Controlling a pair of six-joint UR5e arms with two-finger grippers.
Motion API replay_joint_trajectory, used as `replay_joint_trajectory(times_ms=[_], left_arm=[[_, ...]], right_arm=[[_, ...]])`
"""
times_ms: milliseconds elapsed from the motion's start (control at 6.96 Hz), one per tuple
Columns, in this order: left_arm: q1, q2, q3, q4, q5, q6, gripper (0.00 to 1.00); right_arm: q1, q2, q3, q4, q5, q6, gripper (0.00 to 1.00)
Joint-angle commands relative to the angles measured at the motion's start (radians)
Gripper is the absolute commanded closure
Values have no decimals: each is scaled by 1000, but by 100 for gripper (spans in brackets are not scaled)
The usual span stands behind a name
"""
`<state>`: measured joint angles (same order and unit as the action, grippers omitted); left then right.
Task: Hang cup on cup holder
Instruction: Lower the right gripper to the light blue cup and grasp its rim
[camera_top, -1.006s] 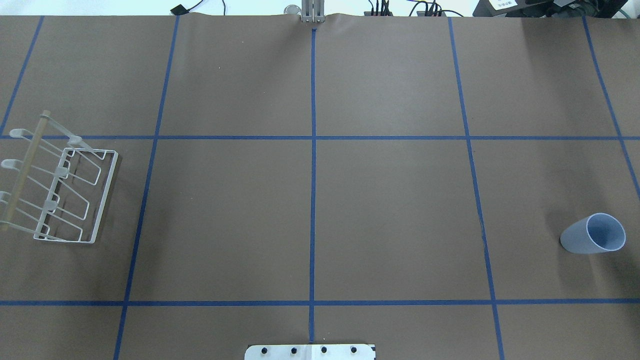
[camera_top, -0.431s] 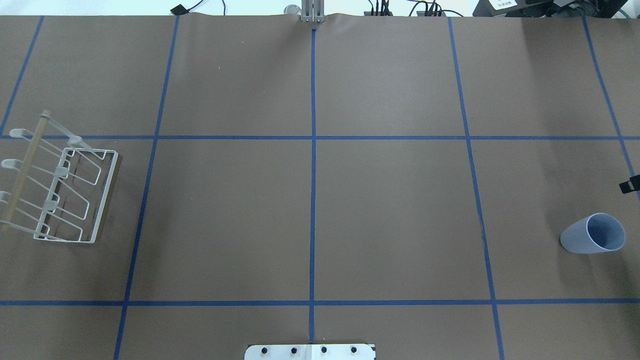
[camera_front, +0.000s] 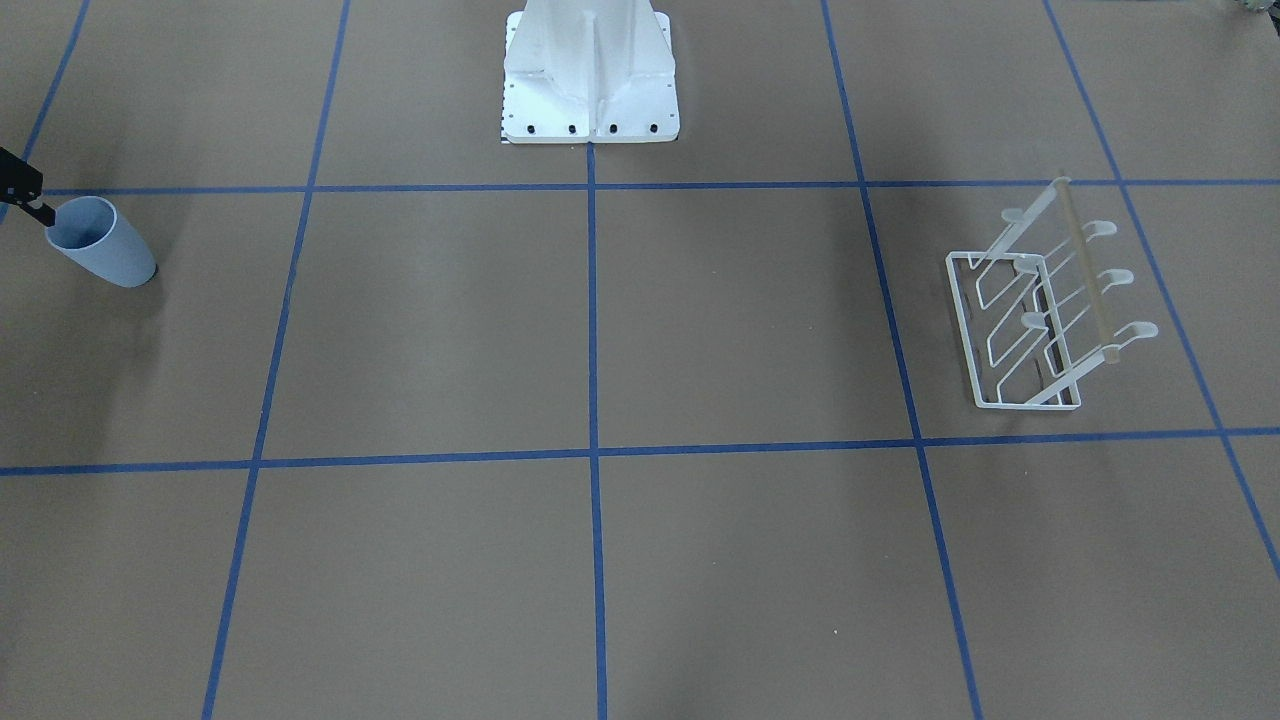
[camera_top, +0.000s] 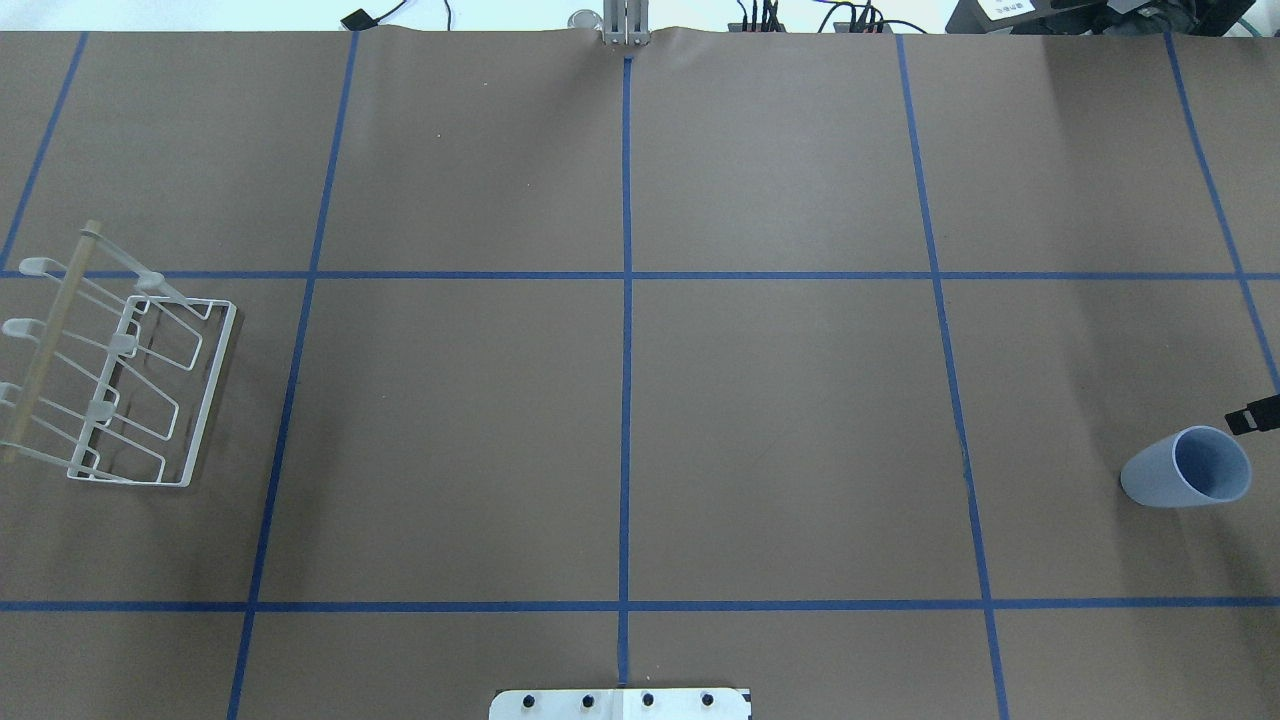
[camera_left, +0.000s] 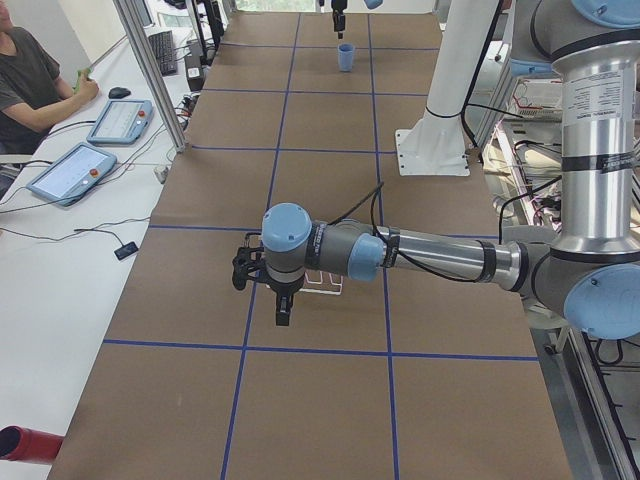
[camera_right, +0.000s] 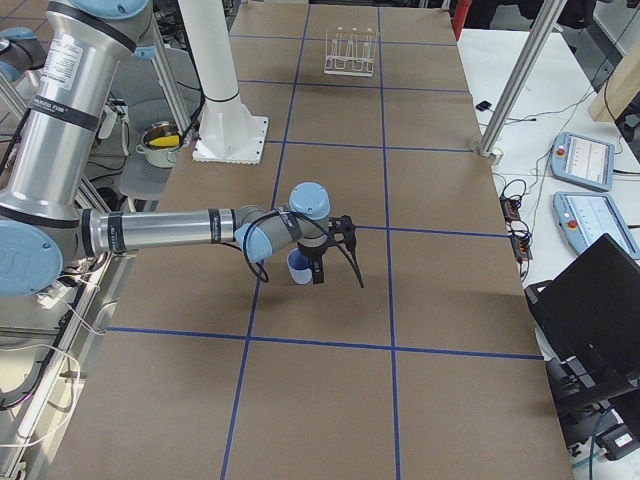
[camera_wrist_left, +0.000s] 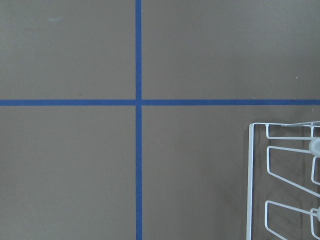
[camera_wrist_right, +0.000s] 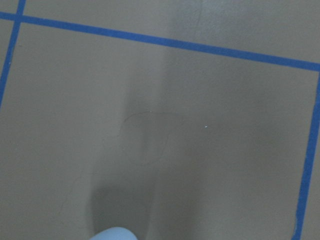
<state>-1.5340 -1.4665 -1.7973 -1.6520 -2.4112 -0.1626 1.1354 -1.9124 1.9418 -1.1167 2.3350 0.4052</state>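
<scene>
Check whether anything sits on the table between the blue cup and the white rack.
Nothing visible does. The cup stands at the right end of the table, the rack at the left end, with only bare surface between them. The left arm hangs beside the rack and might crowd it.

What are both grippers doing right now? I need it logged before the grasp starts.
Left gripper: open or closed cannot be told, holding nothing.
Right gripper: open, holding nothing, near the cup.

**Q:** What covers your table (camera_top: 780, 420)?

**A:** Brown paper, ruled into rectangles by blue tape lines (camera_top: 626, 400). On its far side, your white bench (camera_left: 60, 320) carries two tablets (camera_left: 72, 172) beside aluminium posts (camera_left: 150, 70).
</scene>
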Motion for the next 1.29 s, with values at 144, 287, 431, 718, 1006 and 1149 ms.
replay_joint_trajectory(times_ms=[144,287,431,718,1006,1149], left_arm=[[0,2,-2,0,0,0,2],[0,2,-4,0,0,0,2],[0,2,-5,0,0,0,2],[-2,5,-16,0,1,0,2],[-2,5,-20,0,4,0,2],[-2,5,-25,1,6,0,2]], right_arm=[[-75,-10,-4,3,-57,3,0],[-78,-8,-15,3,-56,3,0],[-78,-1,-32,5,-56,3,0],[-92,12,-57,5,-46,3,2],[-126,13,-60,5,-46,4,2],[-137,15,-66,6,-48,6,20]])
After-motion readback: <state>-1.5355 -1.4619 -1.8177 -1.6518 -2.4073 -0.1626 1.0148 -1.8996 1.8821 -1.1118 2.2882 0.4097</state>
